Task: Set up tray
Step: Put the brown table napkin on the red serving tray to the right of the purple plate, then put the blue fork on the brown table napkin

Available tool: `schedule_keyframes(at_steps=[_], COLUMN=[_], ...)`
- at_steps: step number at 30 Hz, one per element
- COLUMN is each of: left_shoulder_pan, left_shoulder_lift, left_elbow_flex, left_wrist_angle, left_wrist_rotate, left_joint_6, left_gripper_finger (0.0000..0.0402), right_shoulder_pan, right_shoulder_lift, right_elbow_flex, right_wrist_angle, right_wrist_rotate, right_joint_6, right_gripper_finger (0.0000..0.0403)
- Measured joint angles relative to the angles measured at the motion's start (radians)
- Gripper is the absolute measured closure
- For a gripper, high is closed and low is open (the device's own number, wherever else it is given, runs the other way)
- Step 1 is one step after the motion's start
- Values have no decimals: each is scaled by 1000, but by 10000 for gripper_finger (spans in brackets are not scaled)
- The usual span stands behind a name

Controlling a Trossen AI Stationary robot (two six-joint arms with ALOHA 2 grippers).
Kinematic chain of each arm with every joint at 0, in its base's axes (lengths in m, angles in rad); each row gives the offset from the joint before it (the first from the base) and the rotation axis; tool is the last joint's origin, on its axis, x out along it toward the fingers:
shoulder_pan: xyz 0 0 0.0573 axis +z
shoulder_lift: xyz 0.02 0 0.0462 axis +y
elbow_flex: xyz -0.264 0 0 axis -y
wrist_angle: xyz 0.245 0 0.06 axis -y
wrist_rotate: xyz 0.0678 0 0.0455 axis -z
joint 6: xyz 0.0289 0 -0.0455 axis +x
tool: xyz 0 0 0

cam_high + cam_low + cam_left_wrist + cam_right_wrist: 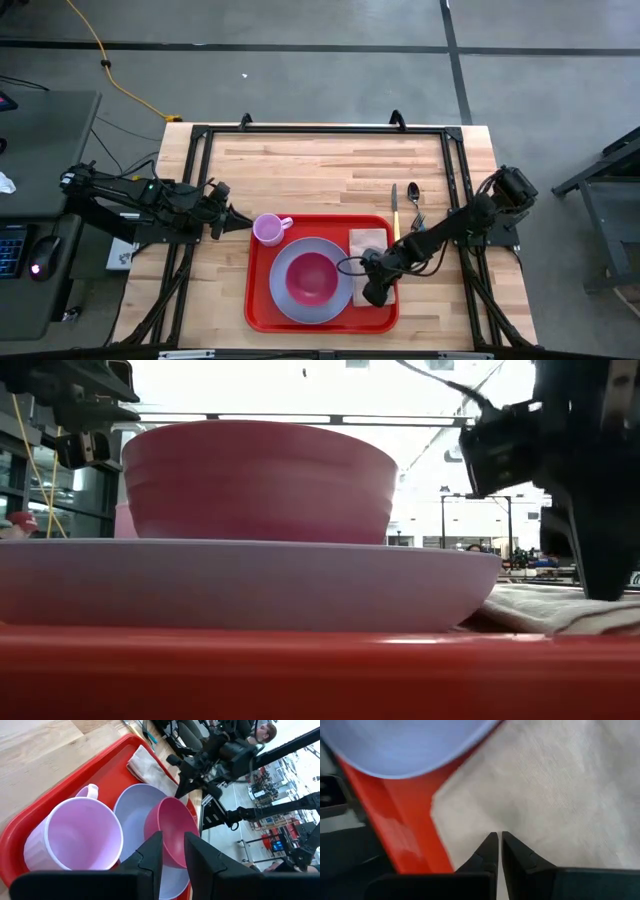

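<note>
Butcher-block table (pixel 330 165), red tray (pixel 262 300) at its near edge. My right gripper (pixel 375 292) is pinched shut on a thin fold of the napkin (pixel 366 243); dragging could bunch it against the plate (pixel 290 300). Bowl (pixel 312 278) sits close. Knife (pixel 394 211), spoon (pixel 414 200) beyond. Left gripper (pixel 235 220) part-open by the mug (pixel 268 229), holding nothing.

A knife (pixel 394 208) and spoon (pixel 414 199) lie side by side on the wooden table (pixel 320 170).
</note>
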Motion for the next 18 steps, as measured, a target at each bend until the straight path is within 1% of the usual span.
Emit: schedule_keyframes(at_steps=[7,9,13,18], left_shoulder_pan=[0,0,0,0], left_shoulder_lift=[0,0,0,0], left_elbow_flex=[0,0,0,0], left_wrist_angle=[0,1,1,1], left_wrist_rotate=[0,0,0,0], left_joint_6=[0,0,0,0], left_gripper_finger=[291,291,291,291], right_shoulder_pan=[0,0,-13,-47], right_shoulder_lift=[-98,-128,-203,-326], right_elbow_flex=[0,0,0,1], right_wrist_angle=[-7,-34,-163,-350], right_wrist_rotate=[39,50,79,172], right_joint_6=[37,41,58,95], right_gripper_finger=[402,402,402,402])
